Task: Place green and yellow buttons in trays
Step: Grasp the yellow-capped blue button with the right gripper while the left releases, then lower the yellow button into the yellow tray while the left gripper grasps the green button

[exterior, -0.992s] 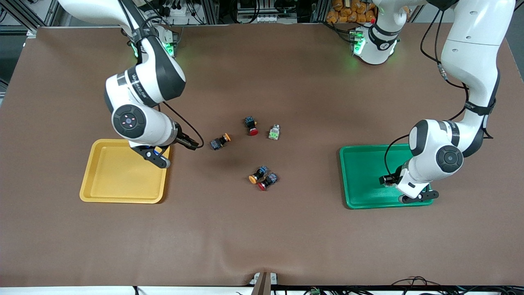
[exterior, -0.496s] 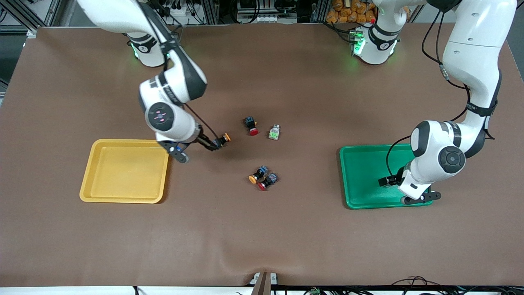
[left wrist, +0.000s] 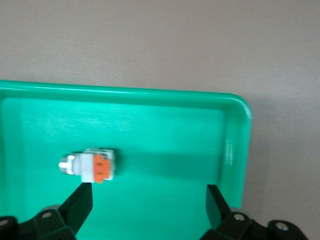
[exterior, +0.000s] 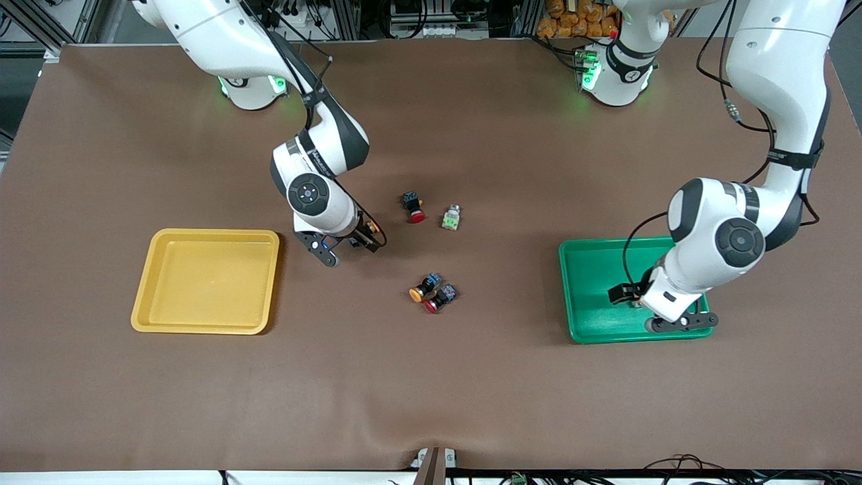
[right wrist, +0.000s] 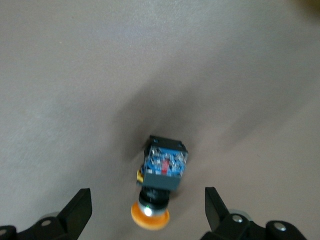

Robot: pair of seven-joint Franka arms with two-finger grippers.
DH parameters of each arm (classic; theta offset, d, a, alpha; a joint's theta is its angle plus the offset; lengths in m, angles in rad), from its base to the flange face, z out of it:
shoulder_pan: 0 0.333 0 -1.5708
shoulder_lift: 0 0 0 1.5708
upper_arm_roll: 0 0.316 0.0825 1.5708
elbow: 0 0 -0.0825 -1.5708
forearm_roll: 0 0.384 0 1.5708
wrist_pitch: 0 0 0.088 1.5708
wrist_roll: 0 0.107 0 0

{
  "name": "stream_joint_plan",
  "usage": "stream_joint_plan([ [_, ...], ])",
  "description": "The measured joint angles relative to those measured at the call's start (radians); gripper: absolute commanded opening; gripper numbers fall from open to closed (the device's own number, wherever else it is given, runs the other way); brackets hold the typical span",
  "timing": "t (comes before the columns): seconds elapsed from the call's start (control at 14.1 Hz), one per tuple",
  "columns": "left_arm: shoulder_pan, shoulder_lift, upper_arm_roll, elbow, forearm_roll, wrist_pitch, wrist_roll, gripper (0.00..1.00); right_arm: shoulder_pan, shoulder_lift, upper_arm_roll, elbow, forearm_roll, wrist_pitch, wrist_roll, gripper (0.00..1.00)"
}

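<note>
Lying on its side on the brown cloth-covered tabletop [exterior: 471,377], a black-bodied button with an orange-yellow round cap [right wrist: 159,189] shows a blue circuit face on its square end; the right gripper [right wrist: 148,206] hangs over it with fingers spread wide to either side, not touching. A second yellow-capped button [exterior: 423,286] lies nearer the front camera, touching a red-capped black switch [exterior: 439,298]. Another red-capped switch [exterior: 413,206] and a whitish-grey button with green marks [exterior: 450,218] lie near the tabletop's middle. The yellow tray [exterior: 206,281], smooth plastic with rounded corners and a raised rim, holds nothing. The glossy green tray [left wrist: 235,130] holds one whitish-grey button with an orange mark [left wrist: 92,165], lying flat on its floor. The left gripper [left wrist: 149,202] hovers over that tray with fingers spread apart, gripping nothing.
</note>
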Motion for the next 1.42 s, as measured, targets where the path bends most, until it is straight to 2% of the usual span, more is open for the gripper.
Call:
stream_joint_plan([
  [0.14, -0.001, 0.0, -0.036, 0.0, 0.0, -0.002, -0.058, 1.0, 0.005, 0.02, 0.0, -0.033, 0.0, 0.064, 0.0, 0.3],
  [0.21, -0.002, 0.0, -0.055, 0.0, 0.0, -0.007, -0.085, 1.0, 0.007, 0.03, 0.0, -0.039, 0.0, 0.076, 0.0, 0.1],
  [0.28, -0.003, 0.0, -0.074, 0.0, 0.0, -0.011, -0.109, 1.0, 0.008, 0.036, 0.0, -0.04, 0.0, 0.078, -0.001, 0.0],
  [0.57, -0.036, 0.002, -0.125, -0.003, 0.0, -0.019, -0.177, 1.0, 0.007, 0.03, -0.011, -0.036, -0.001, 0.055, -0.018, 0.0],
  [0.78, -0.131, 0.016, -0.13, -0.006, 0.0, -0.02, -0.322, 1.0, -0.03, -0.01, -0.043, 0.003, -0.001, -0.102, -0.137, 0.0],
  [0.99, -0.238, 0.04, -0.131, -0.004, 0.0, -0.014, -0.475, 1.0, -0.147, -0.074, -0.053, 0.087, -0.005, -0.326, -0.299, 0.0],
  [1.13, -0.291, 0.065, -0.13, 0.002, 0.0, 0.008, -0.566, 1.0, -0.241, -0.102, -0.057, 0.13, -0.024, -0.421, -0.447, 0.0],
  [1.42, -0.365, 0.107, -0.13, 0.006, 0.0, 0.054, -0.7, 1.0, -0.463, -0.108, -0.063, 0.15, -0.049, -0.446, -0.848, 0.0],
])
